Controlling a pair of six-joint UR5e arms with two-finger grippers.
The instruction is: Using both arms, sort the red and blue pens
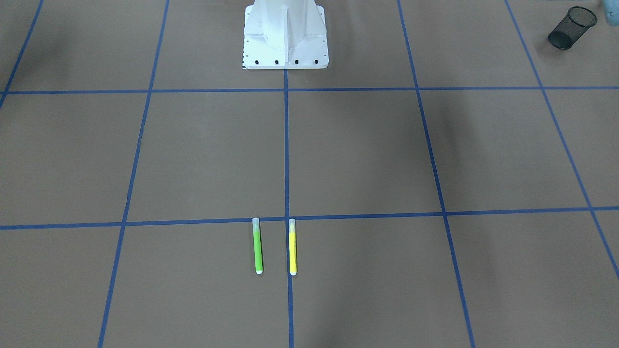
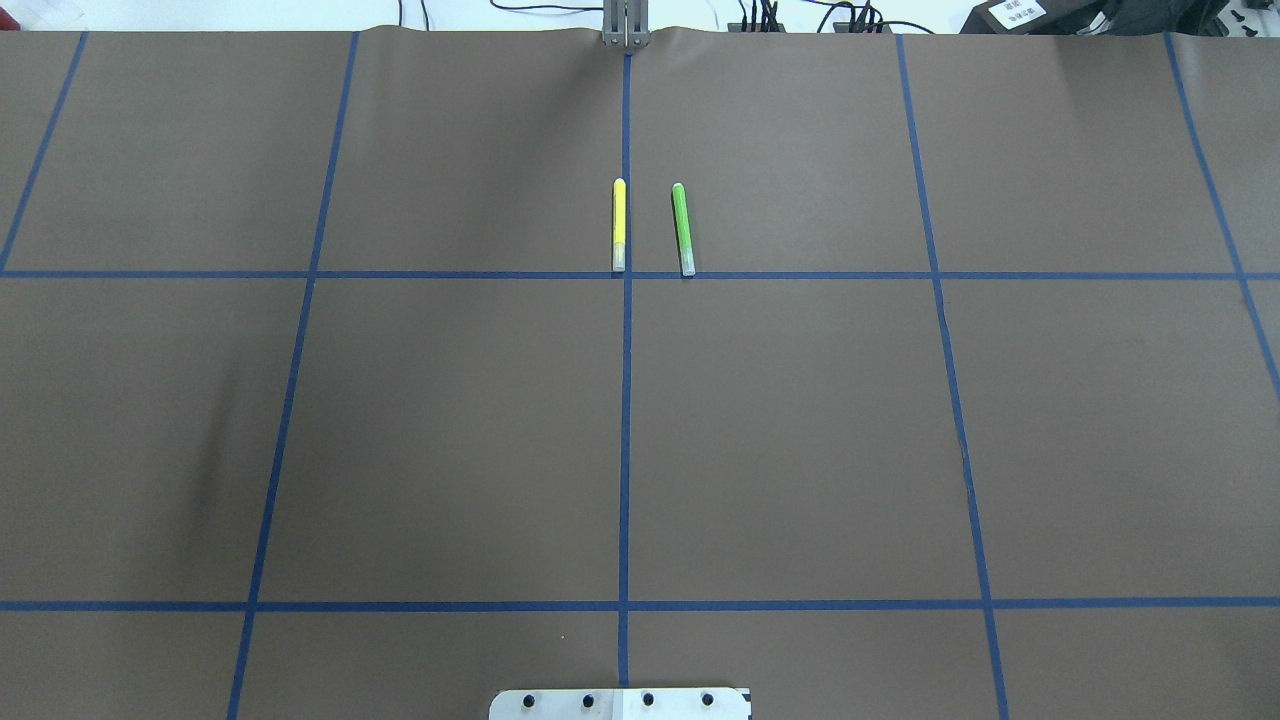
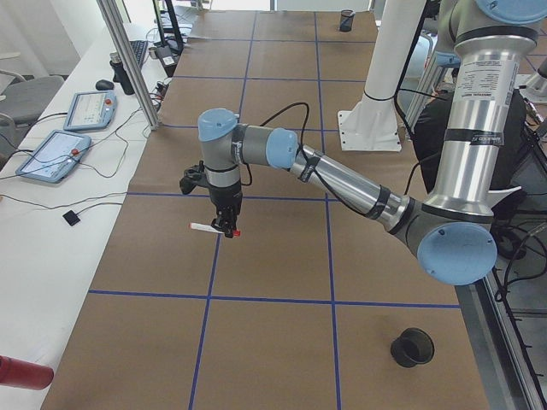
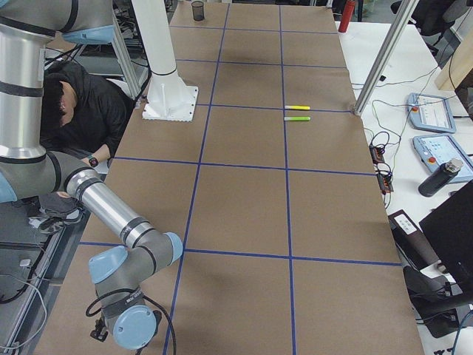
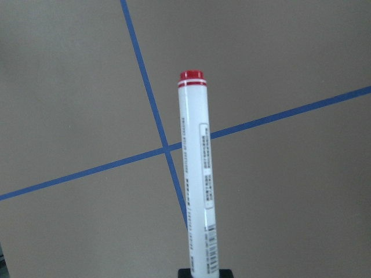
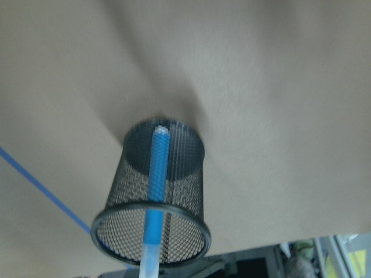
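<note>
In the left wrist view the red pen (image 5: 197,174), white-barrelled with a red end, points away over a crossing of blue tape lines, and my left gripper (image 5: 204,273) is shut on its near end. From the table's left end, that gripper (image 3: 226,229) holds the red pen (image 3: 205,226) level, well above the table. The right wrist view shows the blue pen (image 6: 155,191) reaching from the bottom edge through the mouth of a black mesh cup (image 6: 185,174). The pen is in line with the camera, but my right gripper is open. Its fingers are out of frame.
A yellow marker (image 2: 619,225) and a green marker (image 2: 683,228) lie side by side near the far middle. The white pedestal (image 1: 285,36) stands at the robot's edge. Another black mesh cup (image 3: 412,346) sits on the robot's left side. A person (image 4: 74,103) crouches beside the pedestal.
</note>
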